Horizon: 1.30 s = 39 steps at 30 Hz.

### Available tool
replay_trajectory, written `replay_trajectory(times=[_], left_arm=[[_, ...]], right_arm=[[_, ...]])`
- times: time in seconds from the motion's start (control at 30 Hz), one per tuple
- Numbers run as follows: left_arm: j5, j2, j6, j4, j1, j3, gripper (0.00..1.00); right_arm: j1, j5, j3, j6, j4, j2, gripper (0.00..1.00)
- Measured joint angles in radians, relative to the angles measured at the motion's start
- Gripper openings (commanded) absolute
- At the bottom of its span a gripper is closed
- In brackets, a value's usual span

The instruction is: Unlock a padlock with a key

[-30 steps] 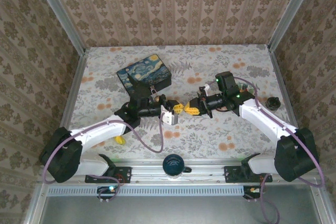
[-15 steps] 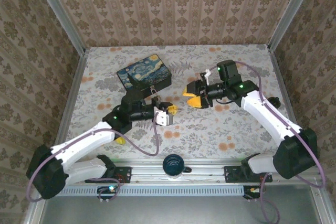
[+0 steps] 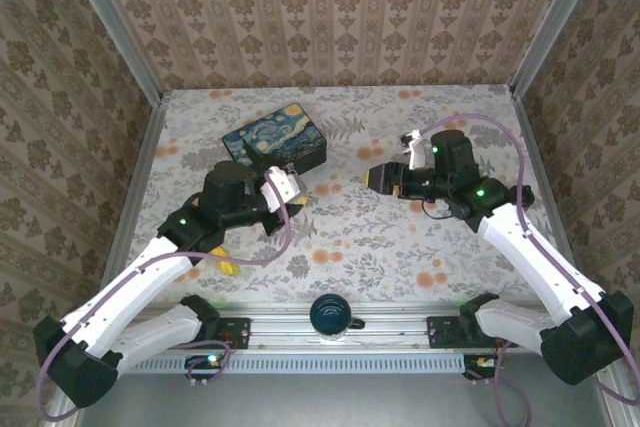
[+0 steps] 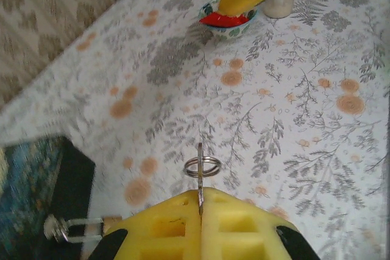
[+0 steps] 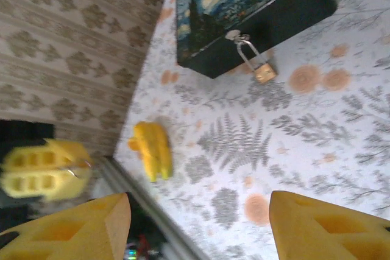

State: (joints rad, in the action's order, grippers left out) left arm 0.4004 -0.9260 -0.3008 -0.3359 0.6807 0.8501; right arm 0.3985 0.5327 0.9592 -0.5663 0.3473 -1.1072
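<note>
My left gripper [image 4: 200, 202] is shut on the key [image 4: 200, 175], a thin silvery blade standing on edge between the yellow fingertips, its split ring [image 4: 202, 166] just beyond them. The brass padlock [image 5: 263, 72] hangs by its thin shackle from the latch of the blue painted box [image 5: 244, 4] and rests on the table. In the left wrist view the padlock [image 4: 73, 228] lies low at the left, beside the box [image 4: 30, 181]. My right gripper [image 5: 198, 229] is open and holds nothing. From above, the left gripper [image 3: 290, 192] is beside the box [image 3: 275, 142] and the right gripper [image 3: 382, 179] stands to its right.
A yellow banana [image 5: 152, 150] lies near the front left [image 3: 228, 267]. A dark mug [image 3: 330, 315] stands on the front rail. A small bowl with red inside [image 4: 225, 21] sits near the right arm, and a black object [image 3: 520, 195] is at the right edge.
The two grippers met at mid-table; the right one opened and drew back to the right. The left arm pulled back toward the box, still shut on the key.
</note>
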Motion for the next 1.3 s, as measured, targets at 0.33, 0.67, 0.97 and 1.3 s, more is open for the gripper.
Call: replay_trajectory(times=[0.33, 0.67, 0.97, 1.3], left_arm=[[0.183, -0.003, 0.161, -0.119, -0.134, 0.002, 0.00], [0.342, -0.019, 0.175, -0.152, -0.134, 0.002, 0.00], [0.417, -0.028, 0.174, -0.151, -0.134, 0.002, 0.00], [0.483, -0.028, 0.174, -0.139, -0.134, 0.002, 0.00]], right_arm=[[0.200, -0.101, -0.001, 0.209, -0.105, -0.068, 0.56], [0.301, -0.021, 0.106, 0.340, -0.117, -0.174, 0.47], [0.329, 0.073, 0.114, 0.404, -0.143, -0.180, 0.33], [0.342, 0.108, 0.126, 0.434, -0.143, -0.210, 0.32]])
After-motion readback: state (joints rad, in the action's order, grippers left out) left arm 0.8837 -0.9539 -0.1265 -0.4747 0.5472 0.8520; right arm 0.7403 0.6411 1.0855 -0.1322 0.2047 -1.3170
